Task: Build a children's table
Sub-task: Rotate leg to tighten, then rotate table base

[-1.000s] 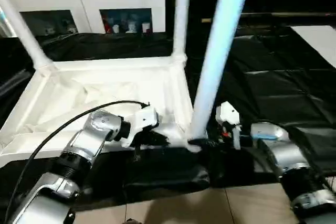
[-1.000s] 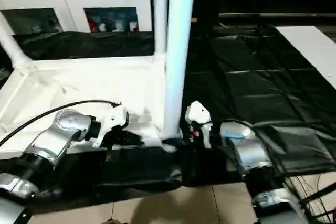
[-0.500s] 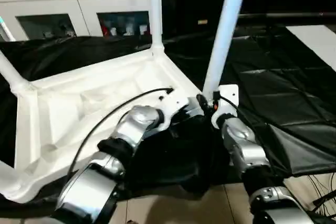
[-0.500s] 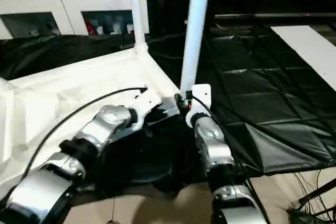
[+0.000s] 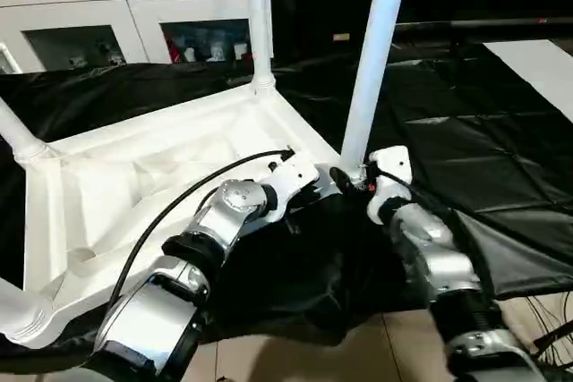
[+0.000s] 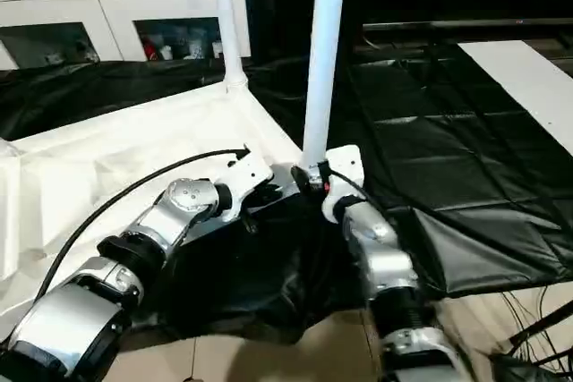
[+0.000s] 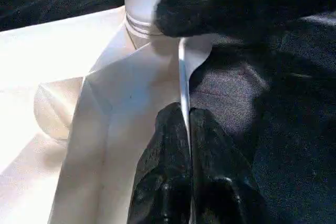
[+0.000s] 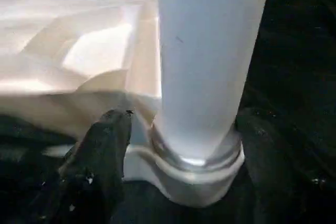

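Black sheeting (image 5: 501,158) covers the work table under our upside-down tabletop (image 5: 134,185), white cabinet (image 5: 107,6) behind. Left gripper (image 7: 185,129) is clamped on the tabletop's thin rim, likely steadying it. Right gripper (image 8: 178,145) has its fingers (image 8: 105,145) apart either side of the near leg (image 5: 372,60), just above the corner socket (image 8: 184,174), probably for seating it. White plastic, legs upright.
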Tool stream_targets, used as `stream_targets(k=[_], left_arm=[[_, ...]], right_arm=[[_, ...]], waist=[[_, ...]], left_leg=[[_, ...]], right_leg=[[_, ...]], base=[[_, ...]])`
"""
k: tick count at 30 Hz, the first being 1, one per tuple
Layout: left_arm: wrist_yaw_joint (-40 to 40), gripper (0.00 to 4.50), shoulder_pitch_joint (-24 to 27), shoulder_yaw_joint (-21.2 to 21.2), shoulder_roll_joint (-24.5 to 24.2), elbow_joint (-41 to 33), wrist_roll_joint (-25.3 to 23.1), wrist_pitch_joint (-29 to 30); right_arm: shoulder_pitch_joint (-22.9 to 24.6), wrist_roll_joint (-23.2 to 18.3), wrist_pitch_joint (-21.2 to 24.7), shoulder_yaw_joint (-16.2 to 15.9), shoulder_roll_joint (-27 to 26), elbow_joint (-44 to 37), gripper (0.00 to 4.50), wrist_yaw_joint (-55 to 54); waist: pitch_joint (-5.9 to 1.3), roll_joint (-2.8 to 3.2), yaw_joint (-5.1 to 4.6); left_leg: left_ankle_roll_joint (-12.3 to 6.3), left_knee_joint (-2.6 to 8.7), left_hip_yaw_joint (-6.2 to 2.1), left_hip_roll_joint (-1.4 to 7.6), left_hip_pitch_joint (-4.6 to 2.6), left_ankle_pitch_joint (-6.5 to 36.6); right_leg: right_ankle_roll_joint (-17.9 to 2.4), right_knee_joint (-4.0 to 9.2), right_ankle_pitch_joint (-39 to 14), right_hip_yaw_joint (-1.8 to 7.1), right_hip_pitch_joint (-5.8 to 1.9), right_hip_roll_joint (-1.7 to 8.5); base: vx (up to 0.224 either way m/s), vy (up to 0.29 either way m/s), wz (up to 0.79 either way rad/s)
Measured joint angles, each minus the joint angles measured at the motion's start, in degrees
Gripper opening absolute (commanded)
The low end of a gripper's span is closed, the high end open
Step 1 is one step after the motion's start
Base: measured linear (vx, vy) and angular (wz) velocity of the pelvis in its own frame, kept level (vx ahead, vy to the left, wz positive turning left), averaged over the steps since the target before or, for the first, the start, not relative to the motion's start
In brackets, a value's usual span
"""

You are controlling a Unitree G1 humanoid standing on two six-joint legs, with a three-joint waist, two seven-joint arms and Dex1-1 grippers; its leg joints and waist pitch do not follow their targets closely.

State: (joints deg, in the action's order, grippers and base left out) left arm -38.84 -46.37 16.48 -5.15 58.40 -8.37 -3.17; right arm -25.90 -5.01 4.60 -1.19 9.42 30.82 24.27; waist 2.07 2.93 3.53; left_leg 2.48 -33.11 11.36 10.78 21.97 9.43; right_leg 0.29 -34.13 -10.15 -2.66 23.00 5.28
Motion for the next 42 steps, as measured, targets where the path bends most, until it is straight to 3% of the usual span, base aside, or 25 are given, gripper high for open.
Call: stream_targets(k=[2,3,9,13,17,19,20,23,24,29,33,36,38,42], left_arm=[[-0.8,0.0,0.0,0.1,0.0,0.2,-0.1,-0.6],[-2.0,0.0,0.0,0.1,-0.4,0.4,-0.1,-1.8],[-10.2,0.0,1.2,0.5,-2.2,0.2,0.3,-7.9],[-11.6,0.0,1.3,1.3,-1.9,0.2,0.2,-9.8],[-11.1,0.0,1.3,1.4,-1.8,0.3,-0.3,-10.7],[-11.1,0.55,1.3,1.2,-1.7,0.3,-0.3,-10.6],[-11.3,0.55,1.5,0.5,-1.9,0.0,0.3,-10.5],[-12.9,0.67,3.0,-2.1,-2.3,-6.1,4.1,-9.8],[-13.4,0.92,3.5,-2.9,-3.0,-9.8,5.6,-9.0],[-14.5,1.25,6.4,-7.1,-8.6,-23.4,9.8,-4.2],[-14.1,1.42,13.7,-12.6,-15.0,-34.5,12.5,3.6],[-15.5,1.42,18.4,-15.1,-17.4,-41.0,15.8,9.0],[-17.3,1.42,24.1,-16.7,-19.8,-49.0,20.6,14.2],[-21.0,1.42,32.1,-16.4,-23.6,-60.2,26.8,23.0]], right_arm=[[2.3,-0.8,0.3,-0.8,3.3,-3.1,3.32,5.5],[5.3,-2.6,0.6,-2.6,7.9,-6.7,3.32,13.4],[12.1,-7.3,3.3,-5.4,16.3,-16.0,3.32,30.1],[12.2,-8.6,4.1,-5.5,15.9,-19.4,3.32,31.2],[12.3,-9.2,4.9,-5.7,13.8,-21.2,3.32,30.5],[12.3,-10.0,5.4,-6.1,13.1,-22.1,3.32,30.1],[12.4,-10.2,5.7,-6.2,12.9,-22.9,3.32,29.9],[12.5,-10.2,6.2,-6.5,11.5,-24.5,3.32,28.8],[12.5,-10.2,6.2,-6.8,10.7,-24.9,3.32,28.1],[12.6,-10.1,6.3,-7.3,9.2,-26.0,3.32,26.1],[12.8,-9.3,6.2,-7.1,6.9,-26.1,3.32,22.5],[12.1,-8.1,5.9,-6.5,5.1,-24.8,3.32,18.8],[10.0,-7.6,5.7,-6.1,2.2,-22.0,3.32,15.6],[7.8,-7.6,5.1,-6.0,-0.2,-19.3,3.32,12.6]], waist=[[-0.02,0.04,0.19],[-0.03,0.13,0.52],[-0.02,0.92,1.93],[-0.02,0.98,2.81],[0.0,0.98,3.02],[0.01,1.02,3.03],[0.03,1.06,3.04],[0.11,0.95,2.97],[0.11,0.99,2.88],[0.1,1.19,2.25],[0.18,1.34,1.48],[0.21,1.33,1.71],[0.22,1.34,1.39],[0.28,1.22,1.69]], left_leg=[[0.0,0.0,0.0,0.01,0.0,0.0],[0.0,0.0,0.0,0.01,0.02,0.0],[-0.02,0.0,0.0,0.09,0.12,0.0],[-0.03,-0.06,0.04,0.1,0.18,0.0],[-0.02,-0.06,0.04,0.09,0.22,0.0],[-0.02,-0.05,0.04,0.09,0.22,0.0],[-0.02,-0.05,0.04,0.09,0.23,0.0],[-0.01,-0.05,0.02,0.12,0.33,0.0],[-0.01,-0.03,0.03,0.12,0.37,0.0],[0.0,0.12,0.03,0.14,0.36,0.0],[0.03,0.21,0.03,0.17,0.35,0.0],[0.05,0.22,0.04,0.15,0.41,0.0],[0.07,0.22,0.09,0.15,0.38,0.0],[0.14,0.22,0.1,0.15,0.38,0.0]], right_leg=[[0.0,0.03,0.0,-0.01,-0.03,0.0],[0.0,0.05,0.0,0.0,-0.06,0.0],[0.2,0.06,-0.1,-0.12,0.01,0.0],[0.2,0.07,-0.1,-0.14,0.01,0.04],[0.2,0.09,-0.1,-0.13,0.02,0.05],[0.2,0.09,-0.1,-0.13,0.03,0.05],[0.2,0.08,-0.1,-0.13,0.04,0.05],[0.2,0.1,-0.1,-0.17,0.11,0.05],[0.2,0.11,-0.1,-0.17,0.16,0.05],[0.2,0.1,-0.1,-0.19,0.25,0.01],[0.3,0.08,-0.2,-0.23,0.31,-0.01],[0.3,0.1,-0.2,-0.22,0.33,0.0],[0.3,0.08,-0.2,-0.13,0.35,0.0],[0.3,0.05,-0.2,-0.09,0.37,-0.03]], base=[[0.0,0.0,0.0],[0.0,0.0,0.0],[0.0,0.0,0.0],[0.0,0.0,0.0],[0.0,0.0,0.0],[0.0,0.0,0.0],[0.0,0.0,0.0],[0.0,0.0,0.0],[0.0,0.0,0.0],[0.0,0.0,0.0],[0.0,0.0,0.0],[0.0,0.0,0.0],[0.0,0.0,0.0],[0.0,0.0,0.0]])
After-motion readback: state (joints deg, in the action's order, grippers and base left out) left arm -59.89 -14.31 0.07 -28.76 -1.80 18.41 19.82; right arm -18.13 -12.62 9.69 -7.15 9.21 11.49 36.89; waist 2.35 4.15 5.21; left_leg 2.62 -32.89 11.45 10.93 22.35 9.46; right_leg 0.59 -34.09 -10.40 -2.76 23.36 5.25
